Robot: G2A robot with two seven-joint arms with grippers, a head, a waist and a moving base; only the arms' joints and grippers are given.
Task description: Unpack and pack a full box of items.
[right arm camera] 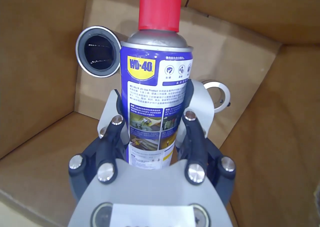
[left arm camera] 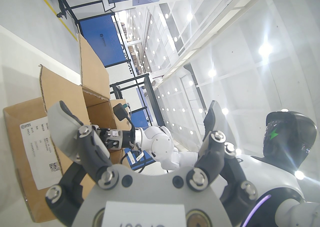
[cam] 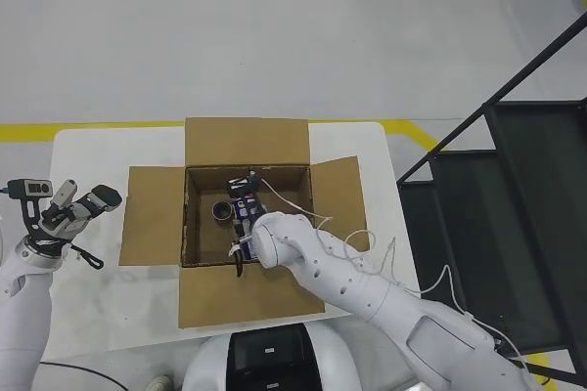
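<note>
An open cardboard box (cam: 245,142) sits in the middle of the white worktop (cam: 88,147) with all 4 flaps folded outward. The right gripper (right arm camera: 155,92) is down inside the box, its 2 fingers closed around the lower body of a blue spray can (right arm camera: 155,67). The can's red cap points toward the box's far wall, and I cannot tell whether the can touches the box floor. Just beside the can is a black tube (right arm camera: 98,51) with a metal rim, its open end facing the wrist camera. A small metal ring (right arm camera: 217,92) lies on the box floor on the can's other side. The left gripper (cam: 83,205) hangs near the worktop's left edge, apart from the box's left flap, with its fingers (left arm camera: 62,122) spread wide and empty.
</note>
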